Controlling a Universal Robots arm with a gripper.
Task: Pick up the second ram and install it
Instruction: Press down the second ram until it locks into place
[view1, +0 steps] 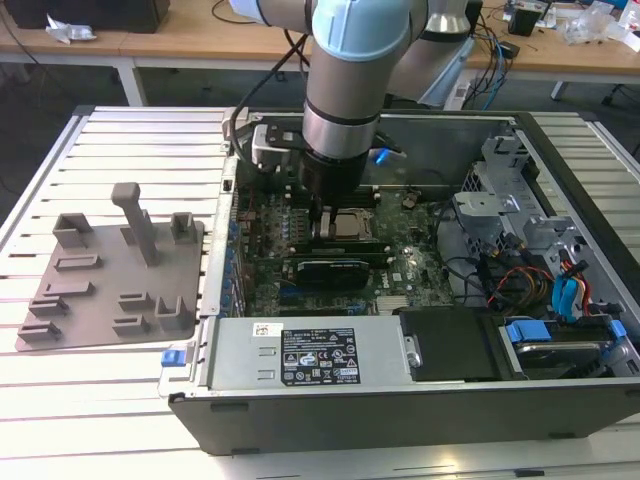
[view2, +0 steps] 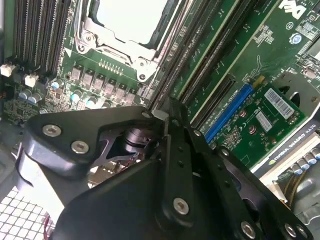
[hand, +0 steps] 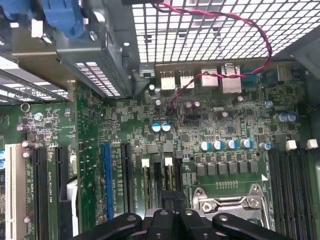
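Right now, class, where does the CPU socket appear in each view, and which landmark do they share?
Exterior view: CPU socket just to the exterior view's right of the gripper.
Second wrist view: CPU socket beyond the gripper.
First wrist view: CPU socket beside the gripper.
Shared landmark: the gripper.

You have open room above the motherboard (view1: 330, 270) by the CPU socket (view1: 350, 226); the case walls (view1: 400, 410), drive cage (view1: 500, 190) and cables (view1: 520, 280) hem it in.
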